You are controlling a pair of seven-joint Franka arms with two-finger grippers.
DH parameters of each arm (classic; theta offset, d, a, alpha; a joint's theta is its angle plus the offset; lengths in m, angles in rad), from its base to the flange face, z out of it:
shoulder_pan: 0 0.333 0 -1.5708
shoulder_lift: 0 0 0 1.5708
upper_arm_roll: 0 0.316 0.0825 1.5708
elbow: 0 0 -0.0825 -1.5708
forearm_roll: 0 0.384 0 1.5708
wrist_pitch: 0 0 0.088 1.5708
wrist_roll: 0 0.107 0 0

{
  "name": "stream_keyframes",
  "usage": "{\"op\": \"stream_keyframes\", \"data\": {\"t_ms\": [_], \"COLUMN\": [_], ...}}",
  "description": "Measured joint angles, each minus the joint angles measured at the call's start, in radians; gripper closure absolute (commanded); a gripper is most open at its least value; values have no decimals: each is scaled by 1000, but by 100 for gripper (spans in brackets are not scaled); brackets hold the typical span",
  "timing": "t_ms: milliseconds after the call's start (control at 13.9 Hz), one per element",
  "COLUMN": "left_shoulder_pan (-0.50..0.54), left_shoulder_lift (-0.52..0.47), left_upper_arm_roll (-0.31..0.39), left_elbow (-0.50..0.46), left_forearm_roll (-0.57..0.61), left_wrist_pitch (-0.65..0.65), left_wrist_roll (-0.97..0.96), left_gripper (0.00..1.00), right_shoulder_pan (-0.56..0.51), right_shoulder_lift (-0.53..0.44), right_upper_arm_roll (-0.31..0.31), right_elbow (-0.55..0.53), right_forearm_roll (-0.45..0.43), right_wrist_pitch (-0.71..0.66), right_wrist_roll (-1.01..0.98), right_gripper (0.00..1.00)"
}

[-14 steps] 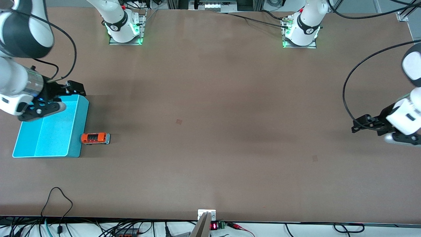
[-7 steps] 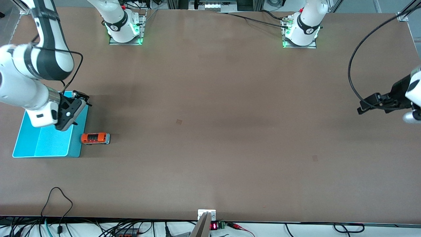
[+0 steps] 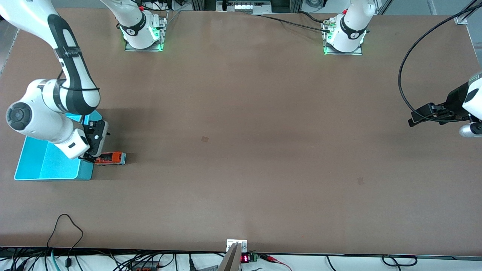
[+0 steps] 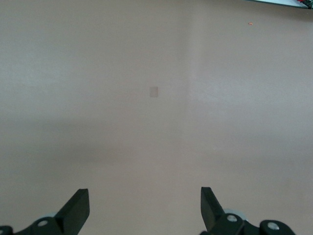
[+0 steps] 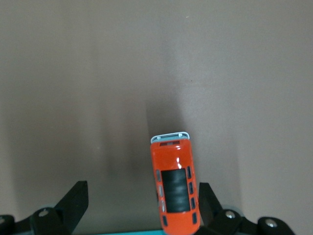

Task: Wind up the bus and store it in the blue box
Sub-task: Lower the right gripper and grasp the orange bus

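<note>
Currently the bus (image 3: 112,158) sits on the table (image 3: 241,150) at the lower left of the front frame, just beside the blue box (image 3: 34,165) at the wall facing table centre — not inside it. Main risk: in the right wrist view the bus (image 5: 175,191) lies off-centre between the spread fingers, close to one finger (image 5: 208,200), so a straight descent could land that finger on the roof or shove the toy against the box wall; being on wheels, it may also roll away when nudged. Right gripper (image 3: 93,158) is low over the box-side end of the bus, jaws wide apart, holding nothing; the right arm folds down from its base at upper left, elbow bent above the box. Left gripper (image 3: 413,121) — also spread and empty — waits at the right edge of the frame above bare table.
</note>
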Motion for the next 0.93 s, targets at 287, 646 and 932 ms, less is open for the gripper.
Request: {"op": "stream_keyframes", "data": {"t_ms": [287, 646, 932], "left_shoulder_pan": [1, 2, 2], "left_shoulder_lift": [-28, -42, -42], "left_upper_arm_roll": [-17, -21, -26], "left_elbow": [-29, -43, -42], "left_forearm_roll": [0, 5, 5], "left_wrist_pitch": [-1, -3, -6], "left_wrist_roll": [-3, -4, -4], "left_gripper": [0, 0, 0], "right_shoulder_pan": [-3, -19, -31], "right_shoulder_lift": [51, 109, 141], "right_upper_arm_roll": [2, 2, 2], "right_elbow": [0, 0, 0], "right_forearm_roll": [-11, -38, -39], "right_wrist_pitch": [74, 172, 214], "right_wrist_roll": [-11, -36, -53], "right_gripper": [0, 0, 0]}}
